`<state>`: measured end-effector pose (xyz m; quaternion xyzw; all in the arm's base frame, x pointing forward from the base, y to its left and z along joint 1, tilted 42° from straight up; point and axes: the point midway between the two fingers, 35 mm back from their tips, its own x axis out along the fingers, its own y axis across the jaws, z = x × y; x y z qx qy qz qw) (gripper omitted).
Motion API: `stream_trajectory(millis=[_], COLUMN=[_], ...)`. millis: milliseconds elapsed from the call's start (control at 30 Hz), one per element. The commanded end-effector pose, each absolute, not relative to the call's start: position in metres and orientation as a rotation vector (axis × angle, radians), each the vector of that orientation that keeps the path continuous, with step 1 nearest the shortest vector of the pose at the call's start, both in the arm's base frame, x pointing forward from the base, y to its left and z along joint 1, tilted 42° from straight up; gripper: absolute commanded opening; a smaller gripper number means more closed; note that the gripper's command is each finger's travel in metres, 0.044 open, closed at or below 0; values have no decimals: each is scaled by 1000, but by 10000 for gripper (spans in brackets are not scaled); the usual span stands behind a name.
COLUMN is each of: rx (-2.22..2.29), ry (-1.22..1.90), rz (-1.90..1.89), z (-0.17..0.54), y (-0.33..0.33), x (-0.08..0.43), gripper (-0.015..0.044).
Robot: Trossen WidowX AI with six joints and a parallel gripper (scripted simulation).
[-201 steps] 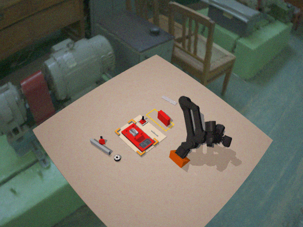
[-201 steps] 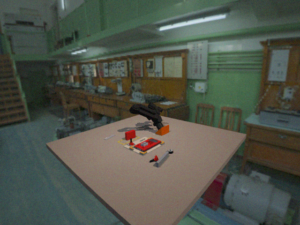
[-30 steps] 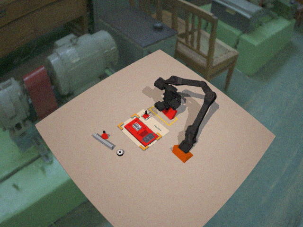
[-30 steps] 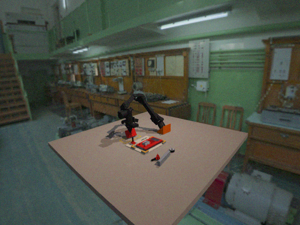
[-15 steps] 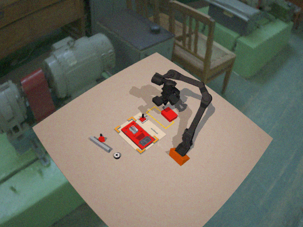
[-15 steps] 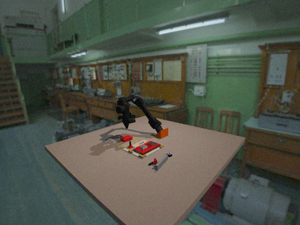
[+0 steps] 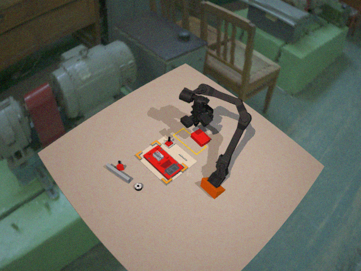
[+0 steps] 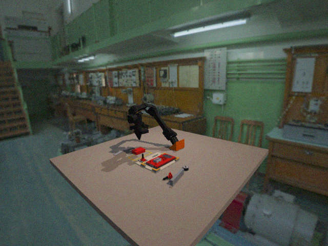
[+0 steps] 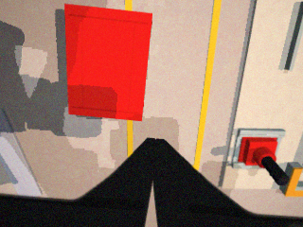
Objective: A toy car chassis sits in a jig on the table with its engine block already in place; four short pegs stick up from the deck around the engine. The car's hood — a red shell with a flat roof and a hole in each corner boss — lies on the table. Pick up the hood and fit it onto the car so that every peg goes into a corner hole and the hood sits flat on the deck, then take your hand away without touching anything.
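Observation:
The red hood (image 7: 200, 137) (image 8: 138, 150) (image 9: 108, 61) lies on the table with its flat roof up, overlapping one side of the yellow outline. My gripper (image 7: 196, 125) (image 8: 139, 138) (image 9: 154, 147) is shut and empty, above the table beyond one end of the hood, fingertips pointing down and apart from it. The red chassis (image 7: 163, 164) (image 8: 166, 159) sits in the cream jig (image 7: 190, 160) (image 9: 265, 95) between orange corner brackets. The grey engine block (image 7: 158, 155) (image 8: 157, 160) is on its deck. The pegs are too small to make out clearly. The hood's corner holes are not visible.
A yellow outline (image 7: 185, 144) (image 9: 206, 85) lies beside the jig. A red piece with a black pin (image 7: 168, 143) (image 8: 143, 159) (image 9: 251, 151) stands at a jig corner. Beyond the chassis are another red piece (image 7: 119, 166), a grey bar (image 7: 118, 173) and a small wheel (image 7: 138, 186).

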<state>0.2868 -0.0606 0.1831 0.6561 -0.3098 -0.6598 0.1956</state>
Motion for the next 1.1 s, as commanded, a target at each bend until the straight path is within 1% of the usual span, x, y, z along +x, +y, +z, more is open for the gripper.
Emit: stream_trajectory(millis=[0,167,233,367,500,633,733,900,1067], rx=[1841,1841,1880,2091,2269,2385,2416,2315,2126], ry=[-864,-864,-935,-1372,-1861,-2373,-2762,-3378,-3699], rz=[-1847,-1847,-1839,-1756,-1582,-1300,-1004,-321,235], z=[183,183,183,182,181,181,180,179,178], y=[-60,-60,-62,-69,-77,-85,-90,-100,-106], x=[287,287,287,285,282,280,278,274,271], gripper=[0,0,53,157,263,368,440,440,440])
